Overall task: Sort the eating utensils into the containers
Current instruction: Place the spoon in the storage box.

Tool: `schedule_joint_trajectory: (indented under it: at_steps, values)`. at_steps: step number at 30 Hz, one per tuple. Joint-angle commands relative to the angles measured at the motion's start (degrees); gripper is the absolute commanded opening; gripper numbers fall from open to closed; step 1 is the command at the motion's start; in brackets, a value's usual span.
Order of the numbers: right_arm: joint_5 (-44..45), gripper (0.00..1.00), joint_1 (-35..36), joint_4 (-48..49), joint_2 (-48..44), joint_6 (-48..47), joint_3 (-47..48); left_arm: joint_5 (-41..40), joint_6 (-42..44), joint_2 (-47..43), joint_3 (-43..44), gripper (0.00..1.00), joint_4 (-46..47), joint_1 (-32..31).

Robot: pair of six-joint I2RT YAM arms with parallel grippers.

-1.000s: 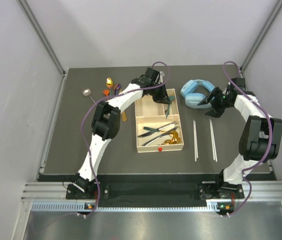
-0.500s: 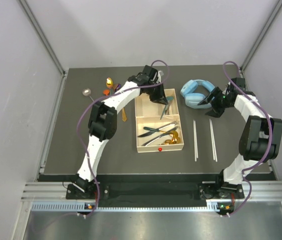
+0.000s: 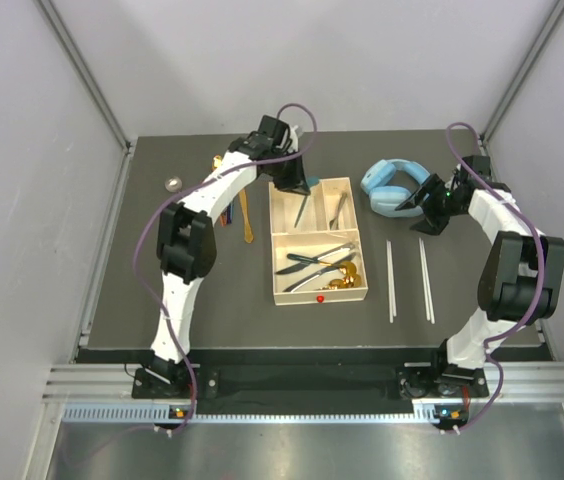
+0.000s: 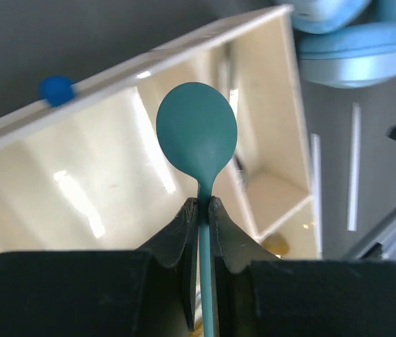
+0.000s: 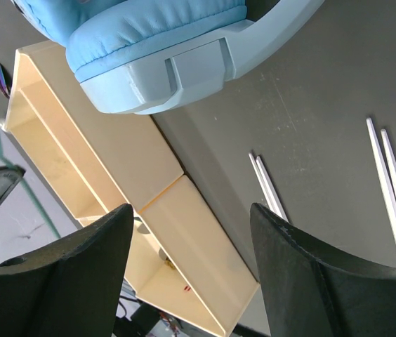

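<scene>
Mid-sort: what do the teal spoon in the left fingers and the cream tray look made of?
Teal round-bowled spoon: likely plastic or silicone with a matte finish. The colour is even and opaque, with only a soft sheen and no metallic glint.
Cream rectangular compartment tray: probably glossy plastic, possibly lacquered wood. Bright streak reflections show on its smooth walls, and no grain is visible.

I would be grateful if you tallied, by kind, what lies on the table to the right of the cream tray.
pale chopsticks: 4
light-blue headphones: 1
Total: 5
</scene>
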Motion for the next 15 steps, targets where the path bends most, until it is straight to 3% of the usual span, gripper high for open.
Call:
schedule_joint_trajectory:
  at_steps: [1,6,15]
  values:
    - [-0.69,0.68,-0.03,1.26,-0.09,-0.25,1.90,-4.01,5.38,-3.00,-1.78,0.00,-2.93,3.21]
    - [-0.78,0.68,-0.03,1.00,0.52,-0.25,2.86,-5.42,6.88,-1.33,1.03,0.00,-4.08,3.82]
    - [-0.95,0.68,-0.03,1.00,1.67,-0.16,3.57,-2.96,7.32,-1.32,-1.60,0.00,-3.90,3.82]
